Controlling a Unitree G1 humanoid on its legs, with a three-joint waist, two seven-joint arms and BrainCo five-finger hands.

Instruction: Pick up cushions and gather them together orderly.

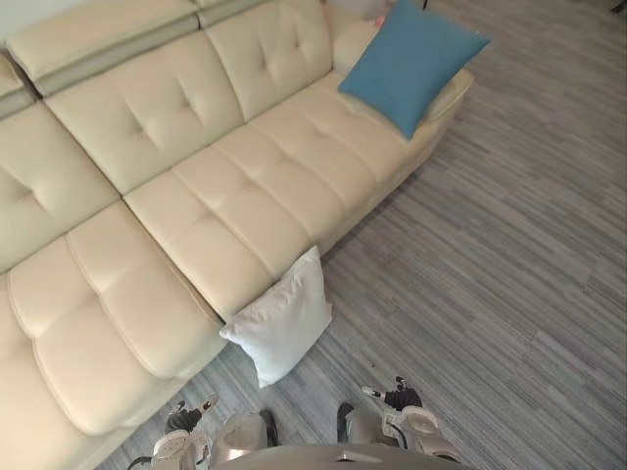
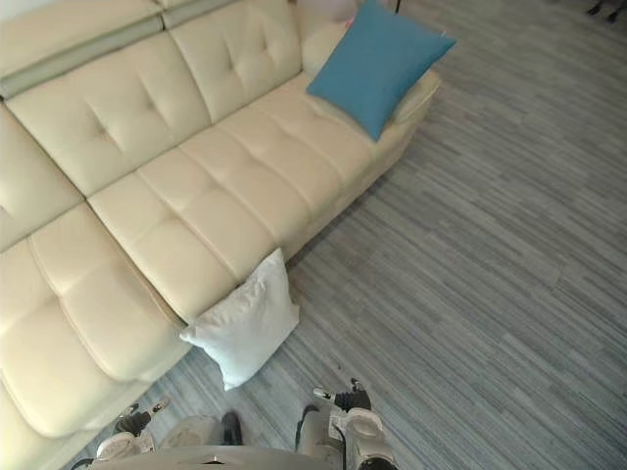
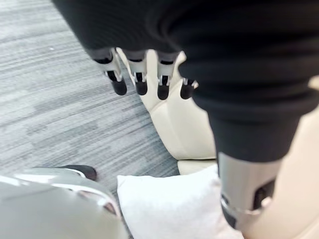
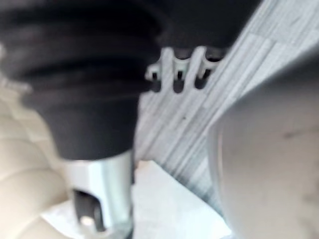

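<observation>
A white cushion (image 1: 284, 318) stands on the floor, leaning against the front of the cream sofa (image 1: 225, 186). A blue cushion (image 1: 411, 61) rests tilted on the sofa's far right end, against the armrest. Something pale pink (image 2: 338, 8) peeks out behind it. My left hand (image 1: 184, 419) hangs low at the bottom of the view, left of the white cushion, fingers (image 3: 139, 82) relaxed and holding nothing. My right hand (image 1: 397, 397) hangs to the cushion's lower right, its fingers (image 4: 179, 77) also straight and empty. The white cushion (image 3: 169, 204) lies just past both hands.
The long tufted sofa runs from the lower left to the upper right. Grey striped plank floor (image 1: 509, 274) spreads to the right of it. Small dark items (image 2: 602, 8) sit on the floor at the far upper right.
</observation>
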